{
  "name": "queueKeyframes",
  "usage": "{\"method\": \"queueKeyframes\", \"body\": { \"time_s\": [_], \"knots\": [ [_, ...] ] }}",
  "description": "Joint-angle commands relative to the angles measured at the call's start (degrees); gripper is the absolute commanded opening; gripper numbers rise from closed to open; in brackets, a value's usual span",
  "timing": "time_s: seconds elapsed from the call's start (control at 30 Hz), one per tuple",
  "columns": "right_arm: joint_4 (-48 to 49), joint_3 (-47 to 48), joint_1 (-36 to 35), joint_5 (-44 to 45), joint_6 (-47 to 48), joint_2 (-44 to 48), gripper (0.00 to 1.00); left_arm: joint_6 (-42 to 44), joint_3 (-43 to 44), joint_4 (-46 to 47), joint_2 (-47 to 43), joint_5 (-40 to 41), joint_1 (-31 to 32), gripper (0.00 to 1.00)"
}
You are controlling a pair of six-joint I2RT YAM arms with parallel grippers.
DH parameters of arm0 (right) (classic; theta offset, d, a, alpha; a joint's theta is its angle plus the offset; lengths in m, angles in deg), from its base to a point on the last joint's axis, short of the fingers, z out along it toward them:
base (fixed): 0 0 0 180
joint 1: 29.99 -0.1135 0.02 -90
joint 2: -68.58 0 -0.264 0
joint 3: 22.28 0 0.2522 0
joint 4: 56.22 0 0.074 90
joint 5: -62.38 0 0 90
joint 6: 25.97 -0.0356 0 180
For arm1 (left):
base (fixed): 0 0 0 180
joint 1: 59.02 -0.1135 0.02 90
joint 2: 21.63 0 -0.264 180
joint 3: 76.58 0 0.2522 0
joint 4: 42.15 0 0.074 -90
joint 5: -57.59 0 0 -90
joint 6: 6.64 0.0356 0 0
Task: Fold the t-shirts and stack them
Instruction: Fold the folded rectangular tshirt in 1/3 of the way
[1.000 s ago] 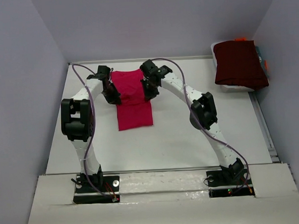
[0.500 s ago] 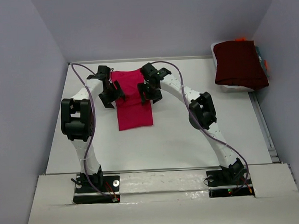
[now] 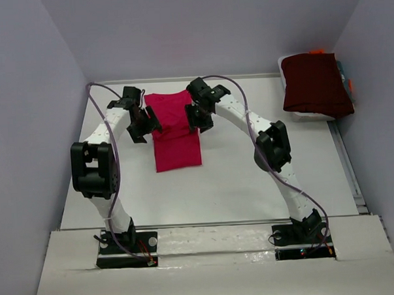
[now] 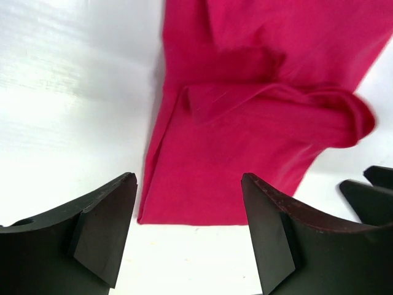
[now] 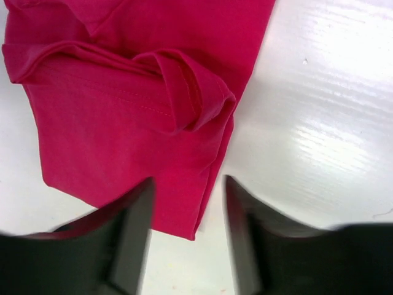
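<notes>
Between the two grippers, flat on the table (image 3: pixel 250 178), lies the pink tee (image 3: pixel 175 132), a bright crimson-pink cloth folded into a long narrow band. Its far part is slightly wider and holds an extra folded-over layer, and its near end is squared off. Close up, a stitched sleeve hem is turned back across the tee, and a loose rolled lump of cloth bulges at the tee's right edge. The left gripper (image 3: pixel 144 127) hangs at the tee's left edge, jaws spread wide with nothing between them. The right gripper (image 3: pixel 197 118) hangs at the tee's right edge, jaws parted a little less and blurred in the wrist view, and it clamps no cloth. Well off to the tee's right, a dark maroon tee (image 3: pixel 315 83) sits folded on a white bin (image 3: pixel 307 116).
</notes>
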Motion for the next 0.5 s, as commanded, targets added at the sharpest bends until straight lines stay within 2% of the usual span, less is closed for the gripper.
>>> {"method": "queueKeyframes", "body": {
  "time_s": [0.0, 0.03, 0.07, 0.13, 0.47],
  "knots": [
    [-1.45, -0.33, 0.43, -1.99, -1.3, 1.46, 0.44, 1.41, -4.75, -1.61, -2.54, 0.78, 0.18, 0.8],
    [-1.1, -0.68, 0.43, -2.17, -1.47, 1.37, 0.37, 1.42, -5.37, -1.35, -2.63, 0.86, 0.18, 0.8],
    [-0.83, -0.95, 0.43, -2.26, -1.65, 1.11, 0.23, 1.42, -6.42, -1.26, -2.8, 0.86, 0.18, 0.8],
    [-0.74, -0.52, 0.43, -2.61, -1.91, -0.03, 0.16, 1.33, -7.13, -0.82, -3.15, 0.43, 0.18, 0.79],
    [-0.83, 6.69, 0.43, -3.31, -1.56, -6.62, 0.15, 1.59, -6.26, -1.79, -3.33, 0.43, 0.71, 0.79]
  ]
}}
